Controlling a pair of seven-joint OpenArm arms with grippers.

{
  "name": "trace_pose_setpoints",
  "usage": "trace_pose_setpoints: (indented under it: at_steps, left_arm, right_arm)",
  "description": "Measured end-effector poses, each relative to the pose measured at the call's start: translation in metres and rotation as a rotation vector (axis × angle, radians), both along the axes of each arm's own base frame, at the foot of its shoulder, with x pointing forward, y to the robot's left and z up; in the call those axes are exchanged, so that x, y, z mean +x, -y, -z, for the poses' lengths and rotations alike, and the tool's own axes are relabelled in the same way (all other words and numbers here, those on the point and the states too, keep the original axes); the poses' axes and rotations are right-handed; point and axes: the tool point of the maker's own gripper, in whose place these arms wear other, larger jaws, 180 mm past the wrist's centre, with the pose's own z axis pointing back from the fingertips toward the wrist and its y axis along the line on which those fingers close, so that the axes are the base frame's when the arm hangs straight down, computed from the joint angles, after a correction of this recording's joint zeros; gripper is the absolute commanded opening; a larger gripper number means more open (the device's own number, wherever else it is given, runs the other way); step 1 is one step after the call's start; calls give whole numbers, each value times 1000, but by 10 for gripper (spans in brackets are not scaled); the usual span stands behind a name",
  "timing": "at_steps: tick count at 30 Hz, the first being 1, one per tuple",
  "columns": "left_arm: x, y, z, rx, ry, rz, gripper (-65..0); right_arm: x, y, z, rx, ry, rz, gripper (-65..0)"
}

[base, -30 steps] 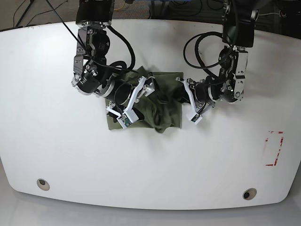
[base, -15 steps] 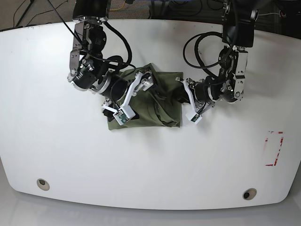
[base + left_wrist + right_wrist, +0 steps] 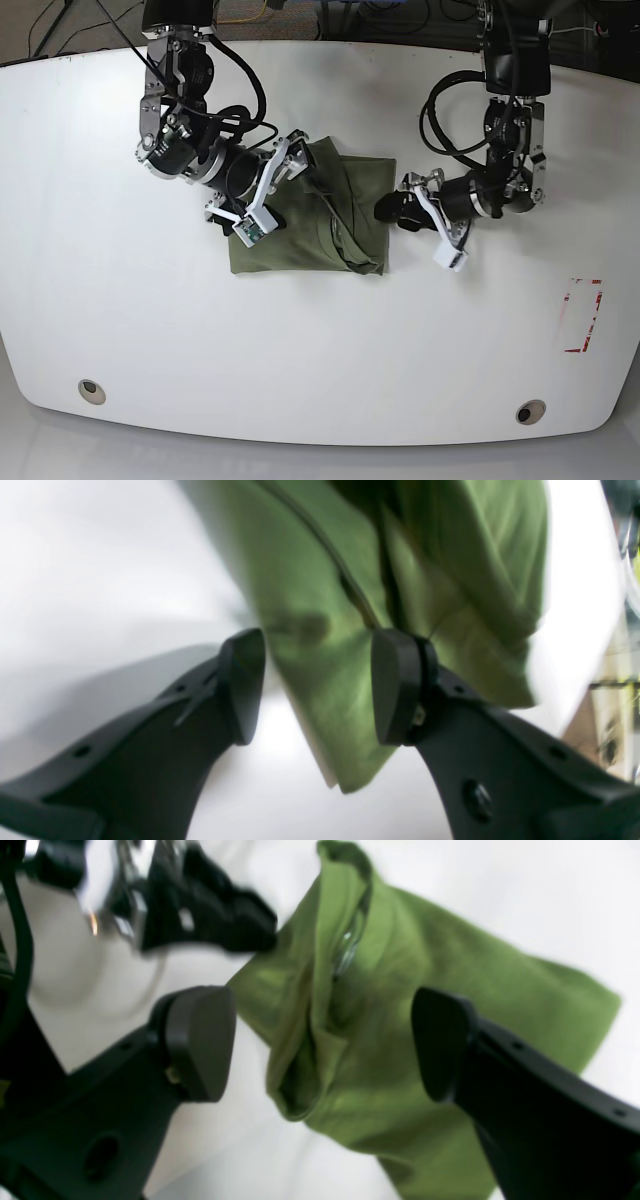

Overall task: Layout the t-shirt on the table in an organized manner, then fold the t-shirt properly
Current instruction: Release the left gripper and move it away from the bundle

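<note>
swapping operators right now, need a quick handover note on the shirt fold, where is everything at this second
Left gripper: open, holding nothing, just off the shirt's edge.
Right gripper: open, holding nothing, with the cloth in front of its jaws.
T-shirt: a compact, roughly rectangular bundle near the middle of the table, lying between the two arms. A rumpled ridge of loose folds runs along the side nearer the left arm.
Done: the shirt is gathered into a rough fold.
Left: likely smoothing that ridge and squaring the edges. Whether another fold is needed I cannot tell.
</note>
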Motion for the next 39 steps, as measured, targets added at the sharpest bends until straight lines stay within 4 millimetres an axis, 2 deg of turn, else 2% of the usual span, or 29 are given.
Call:
trace_pose_setpoints:
  at_steps: [3, 5, 12, 14, 18, 21, 24, 27, 30, 34, 39]
  left_arm:
    - [11, -11, -28, -92, 58, -48, -331]
    - [19, -25, -49, -144, 107, -84, -331]
    - [27, -92, -78, -160, 159, -196, -331]
    - [25, -109, -80, -136, 160, -214, -331]
    - [24, -131, -87, -104, 172, -232, -331]
    - [22, -147, -93, -92, 185, -257, -331]
    - [16, -165, -91, -74, 181, -294, -331]
    - [4, -180, -81, -34, 148, -317, -331]
    - [-2, -184, -76, -17, 129, -316, -331]
    - [-5, -184, -74, -21, 122, -317, -331]
    - [-12, -184, -66, -17, 99, -317, -331]
  right_arm:
    - [-3, -3, 2, 3, -7, -6, -141]
    - [-5, -8, 6, -4, -18, -27, -141]
    - [-16, -36, 24, 26, -80, -108, -141]
    - [-14, -38, 29, 54, -91, -97, -141]
    - [-9, -34, 44, 57, -125, -69, -141]
    - [-13, -29, 57, 44, -162, -63, -141]
    - [-15, -30, 63, 43, -179, -68, -141]
    - [-13, -37, 63, 50, -173, -84, -141]
    - [-9, -40, 58, 72, -157, -82, -141]
    - [-8, -34, 54, 43, -144, -85, -141]
    - [4, -25, 28, 20, -46, -84, -141]
